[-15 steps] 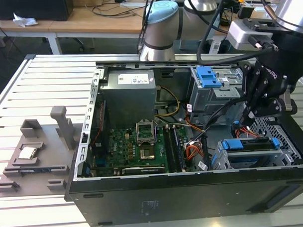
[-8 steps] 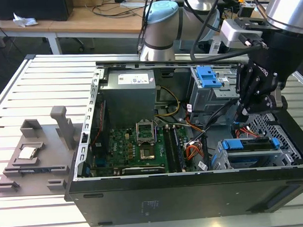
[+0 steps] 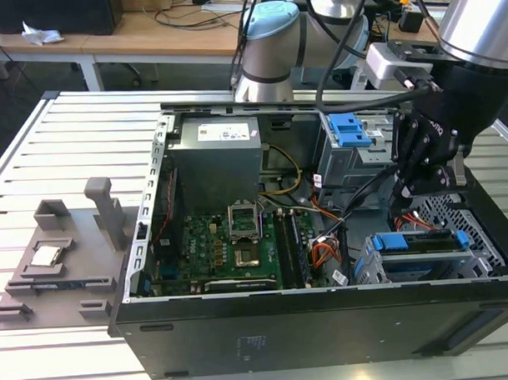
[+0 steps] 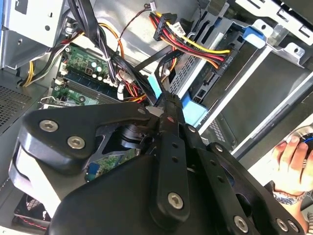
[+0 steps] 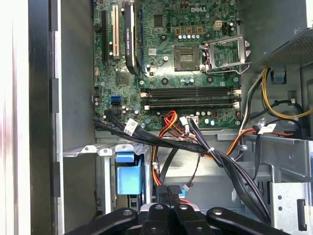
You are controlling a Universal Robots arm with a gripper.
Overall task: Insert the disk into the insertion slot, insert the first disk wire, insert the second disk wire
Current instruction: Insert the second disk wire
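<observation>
End effector [image 5: 168, 209] fingers closed on one dark plug [image 5: 168, 192]; one blue-framed disk [image 3: 424, 242] seated in one perforated drive cage [image 3: 489, 263], exterior view.

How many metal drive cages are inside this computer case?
2. The taller grey cage with a blue clip sits farther from the exterior camera; the perforated silver insertion slot, holding the blue-framed disk, sits nearer. Others may be hidden.

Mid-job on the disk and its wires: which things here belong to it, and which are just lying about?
Job: disk, in the insertion slot; red first disk wire; gripper, low beside them.
Lying about: taller grey cage with blue clip; power supply; motherboard; grey fixture tray outside the case.
</observation>
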